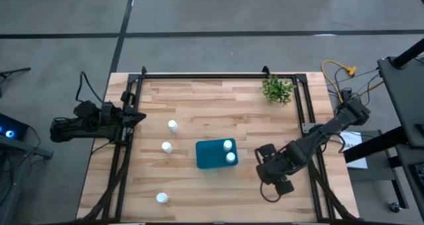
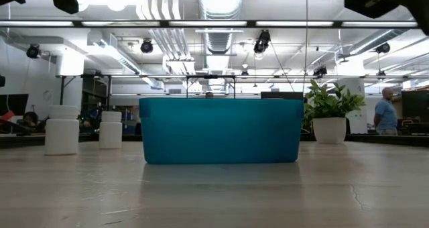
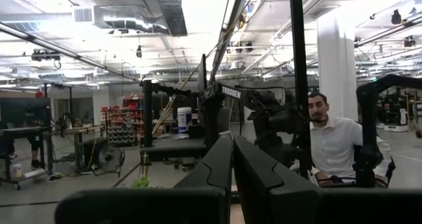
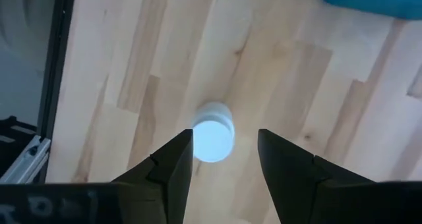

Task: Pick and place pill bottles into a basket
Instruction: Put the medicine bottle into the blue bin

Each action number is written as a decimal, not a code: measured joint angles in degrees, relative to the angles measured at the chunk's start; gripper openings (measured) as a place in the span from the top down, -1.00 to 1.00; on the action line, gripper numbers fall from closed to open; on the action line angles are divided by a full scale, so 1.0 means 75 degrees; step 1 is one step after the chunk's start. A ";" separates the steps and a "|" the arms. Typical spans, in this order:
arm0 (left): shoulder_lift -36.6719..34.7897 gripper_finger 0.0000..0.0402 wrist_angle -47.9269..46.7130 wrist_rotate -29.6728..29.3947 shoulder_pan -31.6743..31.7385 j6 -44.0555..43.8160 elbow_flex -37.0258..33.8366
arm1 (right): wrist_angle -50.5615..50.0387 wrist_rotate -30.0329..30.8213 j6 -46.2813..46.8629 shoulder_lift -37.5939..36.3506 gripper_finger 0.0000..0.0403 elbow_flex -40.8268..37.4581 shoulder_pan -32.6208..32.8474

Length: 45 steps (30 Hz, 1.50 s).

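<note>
- The left gripper [image 1: 137, 118] waits at the table's left edge, fingers pressed together on nothing.
- Three pill bottles stand loose left of the basket: one near the front edge [image 1: 161, 198], one [image 1: 167, 147] just left of the basket, one [image 1: 173, 126] farther back.
- The teal basket [image 1: 209, 155] sits mid-table with two bottles [image 1: 229, 151] inside at its right end.
- A fourth loose bottle [image 4: 212, 133] stands right of the basket, directly below the right gripper [image 4: 224, 151], whose spread fingers frame its cap without touching.
- Judged so: two placed, at least four left.
</note>
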 joint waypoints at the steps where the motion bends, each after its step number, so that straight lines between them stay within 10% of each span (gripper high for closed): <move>1: 0.0000 1.00 0.0000 0.0001 -0.0001 0.0000 -0.0002 | 0.0116 -0.0002 0.0043 -0.0055 0.20 -0.0117 0.0049; 45: 0.0003 1.00 0.0000 -0.0001 0.0000 0.0000 -0.0002 | 0.1834 -0.0026 0.0460 -0.0020 0.21 -0.1776 0.0387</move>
